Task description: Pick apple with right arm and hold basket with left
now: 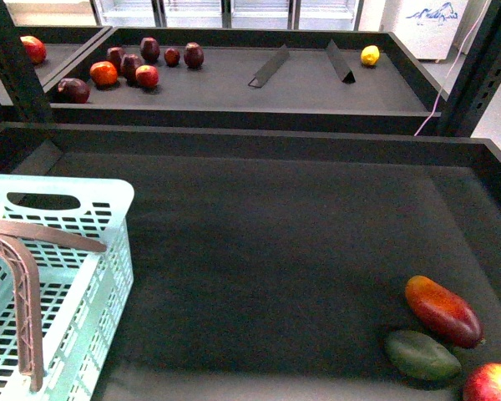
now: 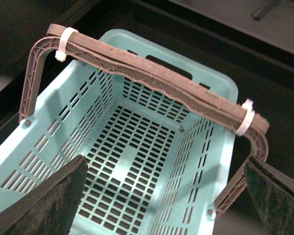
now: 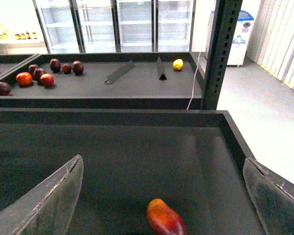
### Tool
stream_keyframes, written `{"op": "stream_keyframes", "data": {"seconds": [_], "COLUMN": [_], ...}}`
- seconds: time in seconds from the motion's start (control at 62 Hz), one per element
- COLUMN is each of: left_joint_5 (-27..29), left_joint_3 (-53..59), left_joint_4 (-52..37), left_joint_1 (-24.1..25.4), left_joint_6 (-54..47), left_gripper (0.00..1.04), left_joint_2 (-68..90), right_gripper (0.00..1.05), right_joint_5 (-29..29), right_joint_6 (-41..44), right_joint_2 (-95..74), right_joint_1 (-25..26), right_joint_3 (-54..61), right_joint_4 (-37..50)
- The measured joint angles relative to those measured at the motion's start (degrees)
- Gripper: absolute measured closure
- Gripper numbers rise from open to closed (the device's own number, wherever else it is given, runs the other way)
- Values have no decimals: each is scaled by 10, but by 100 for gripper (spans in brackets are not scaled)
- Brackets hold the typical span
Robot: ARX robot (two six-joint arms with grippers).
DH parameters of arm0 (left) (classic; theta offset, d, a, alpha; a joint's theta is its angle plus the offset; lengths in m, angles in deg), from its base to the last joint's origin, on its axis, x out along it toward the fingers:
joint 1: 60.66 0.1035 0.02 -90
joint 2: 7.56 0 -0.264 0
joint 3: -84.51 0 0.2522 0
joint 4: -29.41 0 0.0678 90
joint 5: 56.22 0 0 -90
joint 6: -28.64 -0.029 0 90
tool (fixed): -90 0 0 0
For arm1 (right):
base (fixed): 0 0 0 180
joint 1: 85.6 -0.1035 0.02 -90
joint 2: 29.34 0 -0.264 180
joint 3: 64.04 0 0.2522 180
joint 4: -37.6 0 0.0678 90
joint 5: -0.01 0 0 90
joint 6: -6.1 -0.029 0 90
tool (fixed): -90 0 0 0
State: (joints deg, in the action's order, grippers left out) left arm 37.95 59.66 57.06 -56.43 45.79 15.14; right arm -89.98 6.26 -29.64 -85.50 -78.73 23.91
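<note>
The apple (image 1: 493,383), red with a yellowish patch, lies at the near right corner of the dark shelf tray, partly cut off by the picture's edge. The pale turquoise basket (image 1: 108,196) stands at the near left with its brown ribbed handles (image 1: 25,292) raised. In the left wrist view my left gripper (image 2: 166,196) is open above the basket (image 2: 206,147), just short of the handles (image 2: 152,81), which are bound with white zip ties (image 2: 63,44). My right gripper (image 3: 161,196) is open and empty above the tray, over a red-orange mango (image 3: 164,220). The right wrist view does not show the apple.
A red-orange mango (image 1: 442,311) and a green mango (image 1: 422,355) lie beside the apple. The tray has raised dark walls (image 1: 234,138). The shelf behind holds several dark red fruits (image 1: 134,67), a yellow fruit (image 1: 369,55) and two dividers (image 1: 269,67). A steel post (image 1: 476,67) stands at the right.
</note>
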Motion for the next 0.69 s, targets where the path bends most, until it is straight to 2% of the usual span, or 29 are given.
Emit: {"op": "stream_keyframes", "data": {"seconds": [0.081, 0.161, 0.226, 0.435, 0.694], "left_joint_5": [-62, -143, -188, -205, -171], "left_joint_3": [-21, -43, -60, -127, -200], "left_joint_4": [-41, -104, -168, -283, -299], "left_joint_1": [54, 117, 139, 136, 86], "left_joint_6": [47, 134, 206, 348, 429], "left_gripper": [7, 7, 7, 7, 7], "left_joint_2": [69, 184, 283, 477, 612], "right_gripper": [9, 9, 9, 9, 9], "right_joint_5": [0, 0, 0, 0, 0], "right_joint_6": [0, 0, 0, 0, 0], "right_joint_2": [0, 0, 0, 0, 0], "right_joint_1": [0, 0, 0, 0, 0], "right_joint_3": [0, 0, 0, 0, 0], "right_joint_4": [0, 0, 0, 0, 0]}}
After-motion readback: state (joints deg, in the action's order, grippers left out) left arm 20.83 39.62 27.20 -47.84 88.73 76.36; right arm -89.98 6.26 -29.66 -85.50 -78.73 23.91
